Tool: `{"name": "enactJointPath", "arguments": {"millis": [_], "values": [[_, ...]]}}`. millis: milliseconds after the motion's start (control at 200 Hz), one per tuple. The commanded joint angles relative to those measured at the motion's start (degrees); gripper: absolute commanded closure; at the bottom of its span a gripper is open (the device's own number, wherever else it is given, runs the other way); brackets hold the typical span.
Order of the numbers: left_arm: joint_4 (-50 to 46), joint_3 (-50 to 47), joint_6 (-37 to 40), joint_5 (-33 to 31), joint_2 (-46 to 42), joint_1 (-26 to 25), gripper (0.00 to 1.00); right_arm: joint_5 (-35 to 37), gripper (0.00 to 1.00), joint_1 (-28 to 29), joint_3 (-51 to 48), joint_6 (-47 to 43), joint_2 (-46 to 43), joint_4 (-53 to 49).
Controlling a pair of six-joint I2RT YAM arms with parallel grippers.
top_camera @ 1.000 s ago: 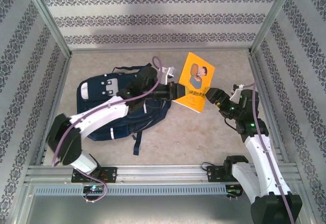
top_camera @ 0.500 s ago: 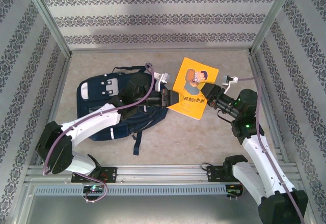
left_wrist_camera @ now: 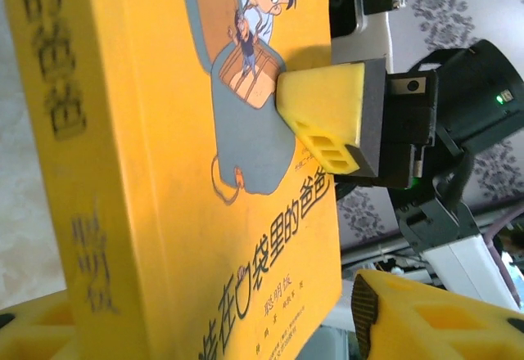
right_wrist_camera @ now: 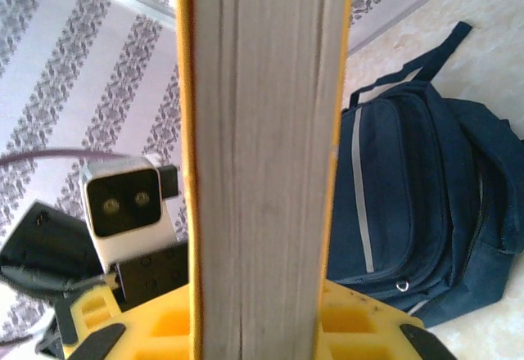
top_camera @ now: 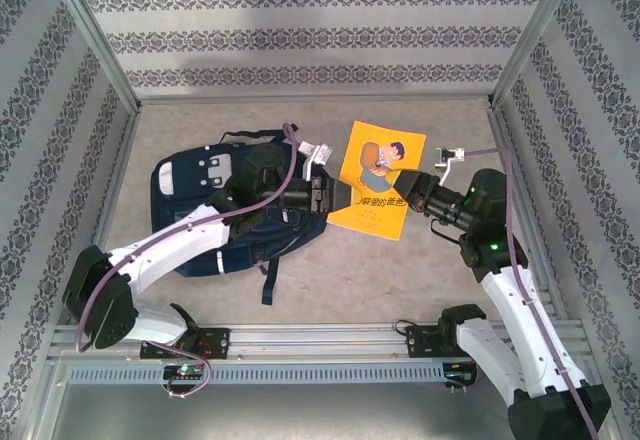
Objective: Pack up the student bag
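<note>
Though cover-up overhead, book (top_camera: 365,185) edge-on, right wrist

Top view. Bare table (top_camera: 350,275) runs across the lower middle of the frame, between the student bag (top_camera: 290,235) and the near rail (top_camera: 320,338). A second free strip lies along the upper edge, below the back wall (top_camera: 320,35). The centre is blocked by the picture book (top_camera: 378,188). The right gripper (top_camera: 405,192) is clamped on its right edge and the left gripper (top_camera: 335,198) has spread jaws at its left edge. The student bag occupies the left centre.
</note>
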Motion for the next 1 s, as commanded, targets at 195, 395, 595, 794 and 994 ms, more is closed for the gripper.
{"name": "enactJointPath", "arguments": {"millis": [195,395,595,794,994], "values": [[5.84,2.55,1.51,12.27,-1.08,4.24,0.45,-10.47,0.98,3.17,2.55,-8.44,-2.81,-1.32],[11.87,2.05,-1.35,14.65,0.29,4.2,0.76,-8.66,0.96,4.31,2.37,-11.07,-2.68,-4.25],[18.55,0.43,-5.65,13.77,2.19,4.28,1.0,-6.05,0.87,4.85,0.84,-8.59,-1.8,-0.88],[27.89,-1.68,-12.36,4.29,0.18,4.36,1.0,1.14,0.29,5.16,-5.11,1.51,-4.51,10.09],[33.38,-0.71,-16.86,-3.65,-1.27,4.37,1.0,12.03,0.16,7.9,-14.22,13.68,-9.27,24.49]]}}
